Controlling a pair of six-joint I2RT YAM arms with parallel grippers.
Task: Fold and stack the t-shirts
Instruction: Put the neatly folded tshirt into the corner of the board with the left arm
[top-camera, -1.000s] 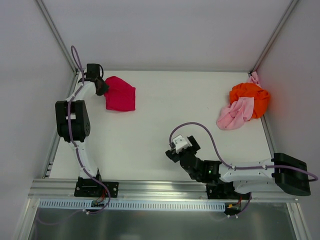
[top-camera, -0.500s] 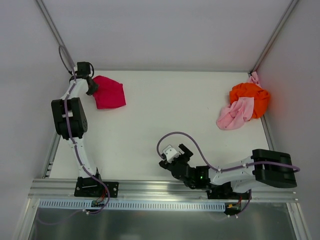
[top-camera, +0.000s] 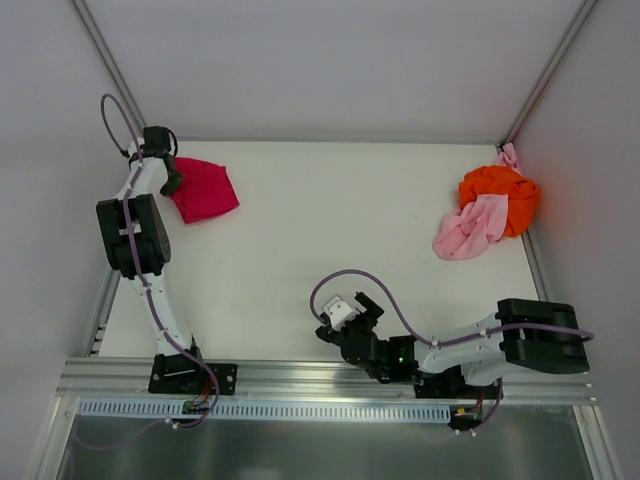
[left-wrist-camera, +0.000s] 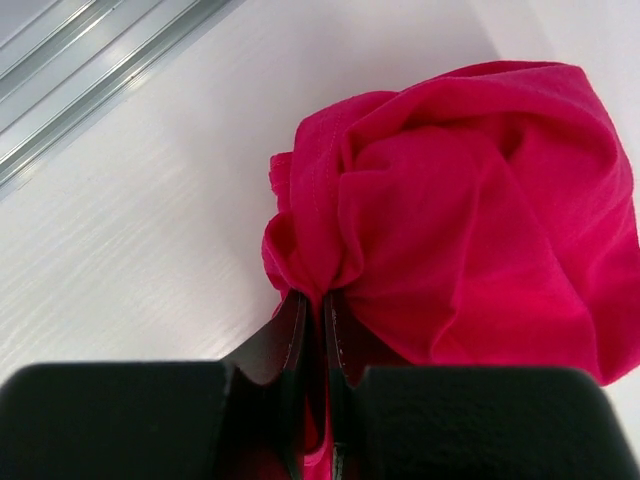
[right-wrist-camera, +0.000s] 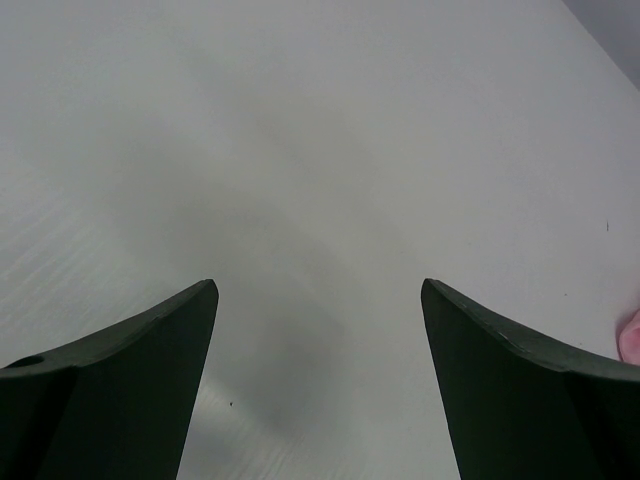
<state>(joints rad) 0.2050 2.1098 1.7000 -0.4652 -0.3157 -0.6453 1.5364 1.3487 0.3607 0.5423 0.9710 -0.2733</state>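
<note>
Left end effector (left-wrist-camera: 315, 300) is pinching tight on a gathered fold of the crimson t-shirt (left-wrist-camera: 470, 200), jaws nearly together with only cloth between them. The shirt is lying flat in a small folded square at the far left corner of the counter (top-camera: 330, 230), just beside the rail (left-wrist-camera: 100, 80). Right end effector (right-wrist-camera: 315, 290) is hanging wide open with nothing in it, low over the counter's near edge, around the middle. The orange t-shirt (top-camera: 500, 190) and the pale pink t-shirt (top-camera: 468, 230) are lying heaped together, touching, at the counter's far right corner. So folding is looking done for this one, and it is now being put in place. Doing it well, I'd say, is meaning carrying the bunch toward the counter's middle and lifting enough that the cloth is hanging free rather than dragging, without letting that thin pinch slip. The open right end effector is far from the shirt, which is needing no spreading.
</note>
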